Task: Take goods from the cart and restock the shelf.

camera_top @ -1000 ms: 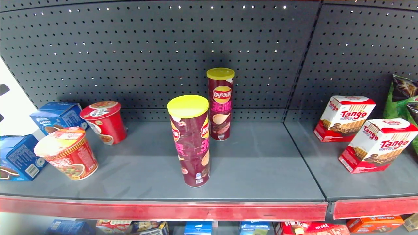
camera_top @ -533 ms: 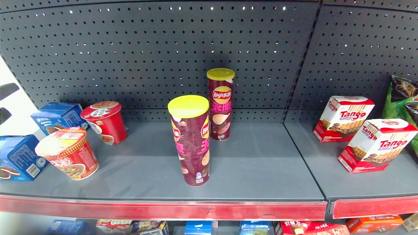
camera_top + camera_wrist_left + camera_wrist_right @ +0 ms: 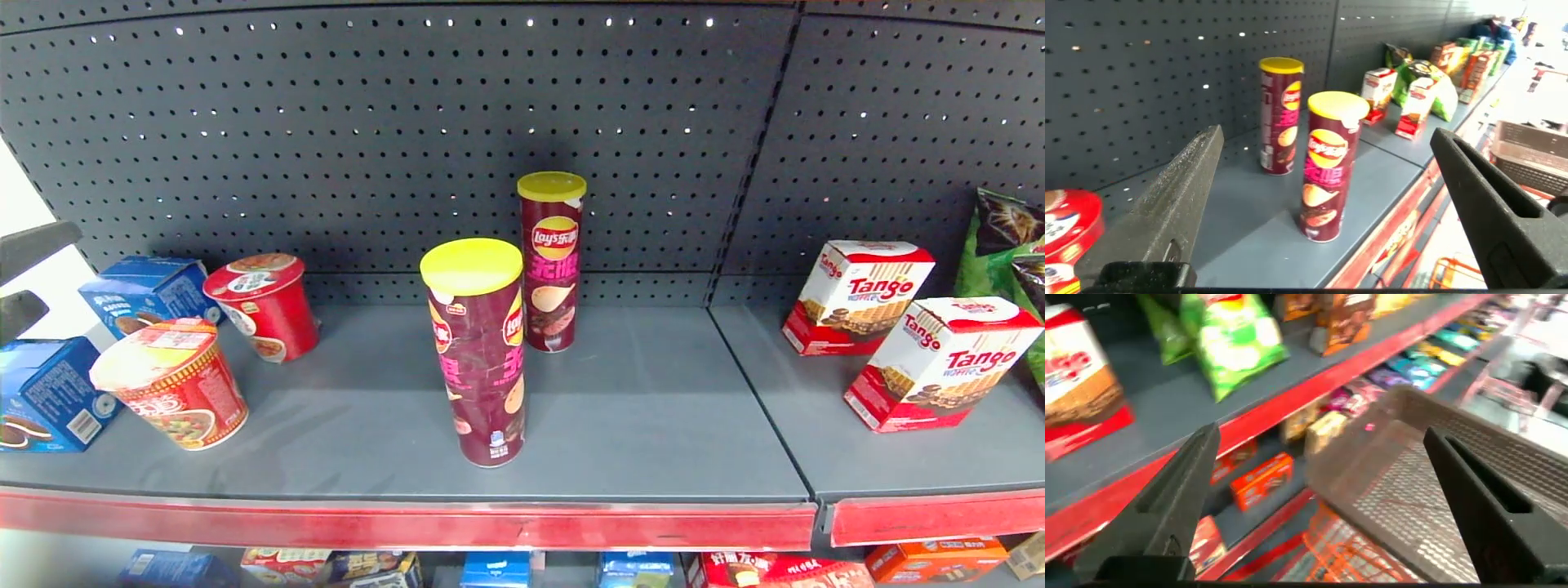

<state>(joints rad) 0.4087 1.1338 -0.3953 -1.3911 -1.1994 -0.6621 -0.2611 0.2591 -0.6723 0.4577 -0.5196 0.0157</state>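
Two maroon chip cans with yellow lids stand upright on the grey shelf (image 3: pixel 653 408): the front can (image 3: pixel 482 359) (image 3: pixel 1327 167) near the shelf's middle, the rear can (image 3: pixel 551 261) (image 3: pixel 1279 114) close to the pegboard. My left gripper (image 3: pixel 24 278) (image 3: pixel 1327 139) hangs open and holds nothing, out at the shelf's left end, well left of the cans. My right gripper (image 3: pixel 1320 437) is open with nothing in it, above the wire cart (image 3: pixel 1413 482) and beside a lower shelf.
Two red noodle cups (image 3: pixel 171 384) and blue cookie boxes (image 3: pixel 49 392) crowd the shelf's left part. Red and white wafer boxes (image 3: pixel 939 363) and green bags (image 3: pixel 1008 245) stand on the right. A red rail (image 3: pixel 408 523) edges the shelf front. Bare shelf lies between the cans and the wafer boxes.
My left gripper's fingers have come further into the head view from the left edge. The cans have not moved.
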